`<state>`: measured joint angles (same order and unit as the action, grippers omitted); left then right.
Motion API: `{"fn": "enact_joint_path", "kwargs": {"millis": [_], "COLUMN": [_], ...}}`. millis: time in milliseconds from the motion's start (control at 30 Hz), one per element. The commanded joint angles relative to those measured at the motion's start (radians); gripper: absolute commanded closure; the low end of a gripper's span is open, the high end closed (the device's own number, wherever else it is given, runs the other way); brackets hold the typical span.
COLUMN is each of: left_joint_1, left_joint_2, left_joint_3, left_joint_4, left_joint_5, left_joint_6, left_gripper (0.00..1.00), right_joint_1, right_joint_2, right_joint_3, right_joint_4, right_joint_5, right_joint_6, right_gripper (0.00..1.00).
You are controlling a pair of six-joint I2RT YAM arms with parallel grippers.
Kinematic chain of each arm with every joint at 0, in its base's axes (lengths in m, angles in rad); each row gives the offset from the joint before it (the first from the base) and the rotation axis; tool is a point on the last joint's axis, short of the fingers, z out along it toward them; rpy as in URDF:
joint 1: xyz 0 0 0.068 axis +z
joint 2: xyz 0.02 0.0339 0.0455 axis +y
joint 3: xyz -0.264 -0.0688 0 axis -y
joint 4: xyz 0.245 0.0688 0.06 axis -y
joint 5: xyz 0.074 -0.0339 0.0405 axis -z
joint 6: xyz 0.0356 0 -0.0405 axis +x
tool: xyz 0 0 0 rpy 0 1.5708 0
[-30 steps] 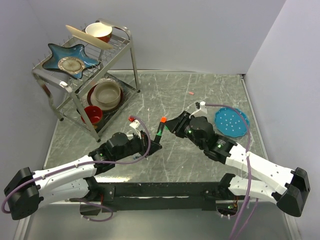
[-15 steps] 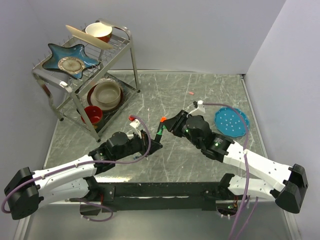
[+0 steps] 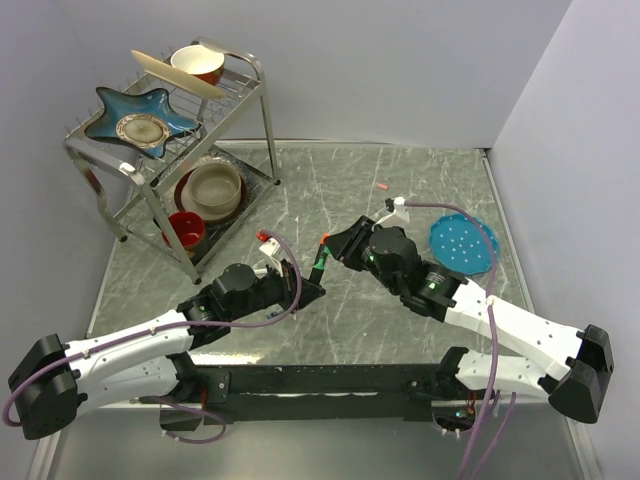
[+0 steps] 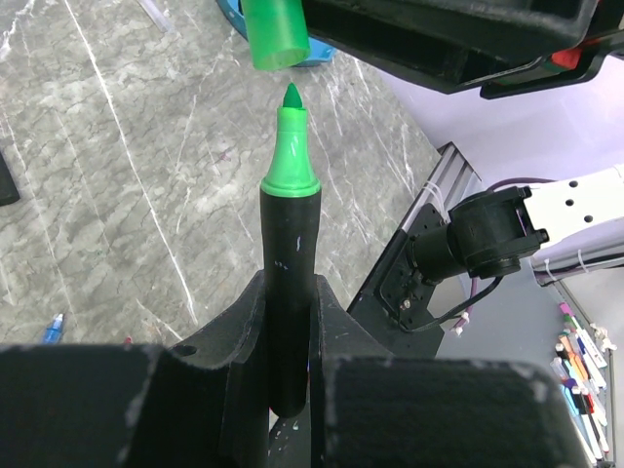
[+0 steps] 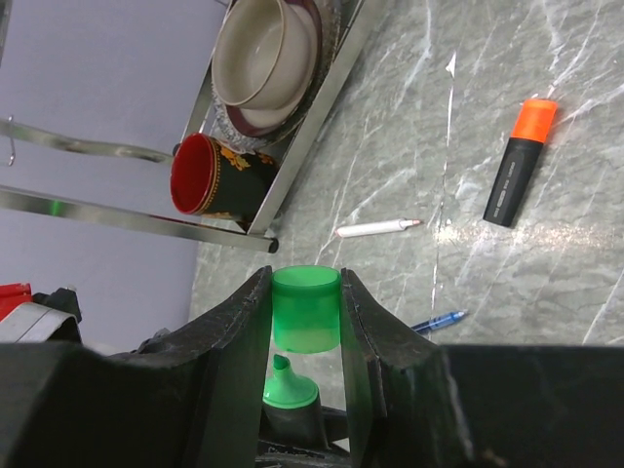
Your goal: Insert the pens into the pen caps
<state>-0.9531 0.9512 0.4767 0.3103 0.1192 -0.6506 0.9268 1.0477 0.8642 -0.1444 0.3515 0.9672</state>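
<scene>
My left gripper (image 4: 290, 290) (image 3: 310, 288) is shut on a stubby black highlighter (image 4: 288, 244), which points upward with its bare green tip (image 4: 290, 146) (image 5: 291, 385) showing. In line with that tip, a small gap away, hangs the green cap (image 5: 305, 307) (image 4: 275, 34), with my right gripper (image 5: 305, 283) (image 3: 331, 248) shut on it. Lying on the table are a second black highlighter with an orange cap on it (image 5: 517, 166), a white-pink stick pen (image 5: 375, 228) and a blue ballpoint (image 5: 439, 321) (image 4: 52, 330). A pale pink cap (image 3: 381, 186) lies far back on the table.
A metal dish rack (image 3: 255, 120) stands at the back left with bowls, a star-shaped dish and a red mug (image 5: 210, 180). A blue perforated disc (image 3: 463, 243) lies to the right behind my right arm. The grey walls close off the back and right.
My right gripper has moved left with the green cap, bringing it close over the highlighter's tip. The left arm has stayed still.
</scene>
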Motion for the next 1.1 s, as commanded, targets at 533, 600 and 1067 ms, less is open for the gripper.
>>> {"fn": "enact_joint_path", "kwargs": {"millis": [533, 600, 1067], "left_joint_1": [-0.007, -0.007, -0.007], "left_joint_2": [-0.02, -0.023, -0.035], "left_joint_3": [0.011, 0.013, 0.057], "left_joint_4": [0.056, 0.053, 0.007], "left_joint_5": [-0.038, -0.05, -0.11], "left_joint_6": [0.008, 0.009, 0.025], "left_gripper": [0.99, 0.99, 0.99], "right_joint_1": [0.073, 0.089, 0.316], "right_joint_2": [-0.009, -0.009, 0.1], "right_joint_3": [0.039, 0.041, 0.091], "right_joint_4": [-0.03, -0.049, -0.3], "right_joint_5": [0.055, 0.073, 0.333], "right_joint_6": [0.016, 0.024, 0.205], "right_gripper": [1.0, 1.0, 0.82]}}
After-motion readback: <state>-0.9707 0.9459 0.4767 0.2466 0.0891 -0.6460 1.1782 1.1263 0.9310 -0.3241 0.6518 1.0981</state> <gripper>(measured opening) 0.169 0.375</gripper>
